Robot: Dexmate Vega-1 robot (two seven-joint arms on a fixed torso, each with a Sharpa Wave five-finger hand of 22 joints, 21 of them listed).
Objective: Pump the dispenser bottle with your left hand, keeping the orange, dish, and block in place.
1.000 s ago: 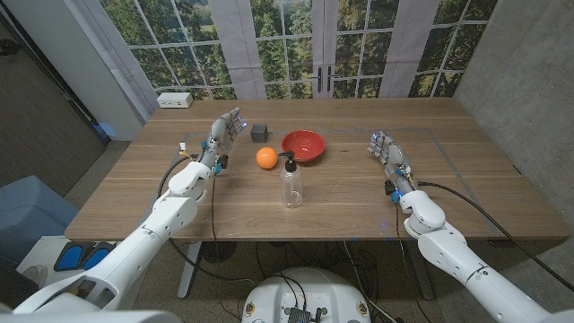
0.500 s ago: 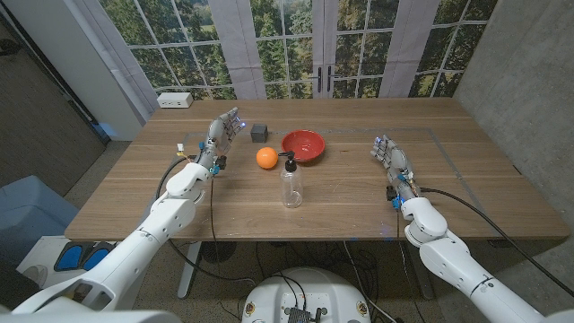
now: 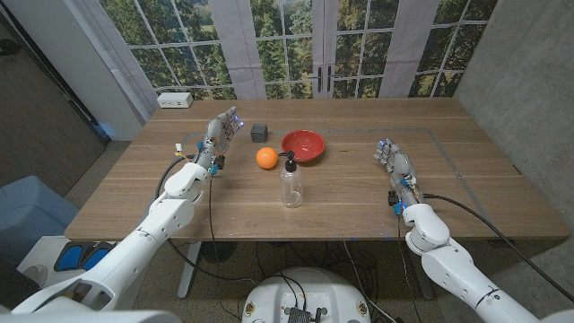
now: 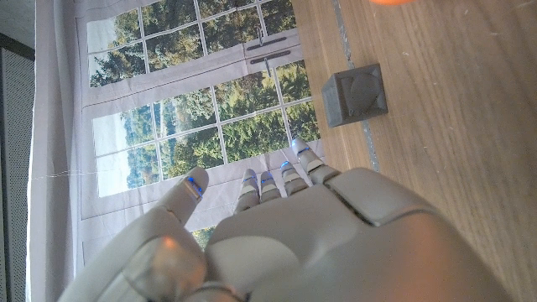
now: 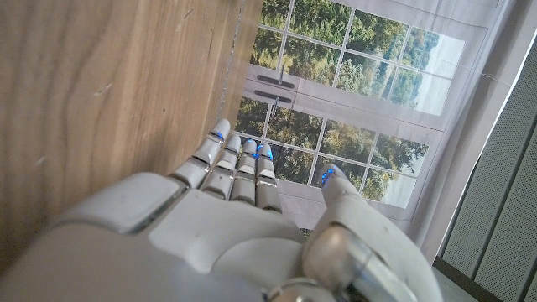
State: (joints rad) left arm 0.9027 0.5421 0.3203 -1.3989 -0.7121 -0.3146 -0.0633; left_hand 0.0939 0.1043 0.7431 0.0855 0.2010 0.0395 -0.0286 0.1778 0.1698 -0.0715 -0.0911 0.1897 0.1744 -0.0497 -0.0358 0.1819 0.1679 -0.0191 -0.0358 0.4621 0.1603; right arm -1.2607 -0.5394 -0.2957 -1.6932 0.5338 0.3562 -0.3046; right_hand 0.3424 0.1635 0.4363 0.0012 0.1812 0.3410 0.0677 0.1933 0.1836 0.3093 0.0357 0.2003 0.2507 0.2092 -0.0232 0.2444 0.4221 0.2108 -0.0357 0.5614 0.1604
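**Left hand up and left of the pump bottle**

On the worktop (image 3: 359,202), the red dish (image 3: 303,144) sits centre frame. Below it the dispenser bottle (image 3: 291,184) stands upright, lower right of the empty, spread left hand (image 3: 223,130). Right hand (image 3: 393,161): also empty. Orange (image 3: 266,157) and block (image 3: 260,132) lie between.

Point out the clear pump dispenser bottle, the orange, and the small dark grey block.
Clear pump dispenser bottle (image 3: 291,189), head view, on its transparent body.
Round orange (image 3: 266,158), head view, on the middle of the fruit.
Small dark grey block (image 4: 355,95), left wrist view, on its face with the circular mark.
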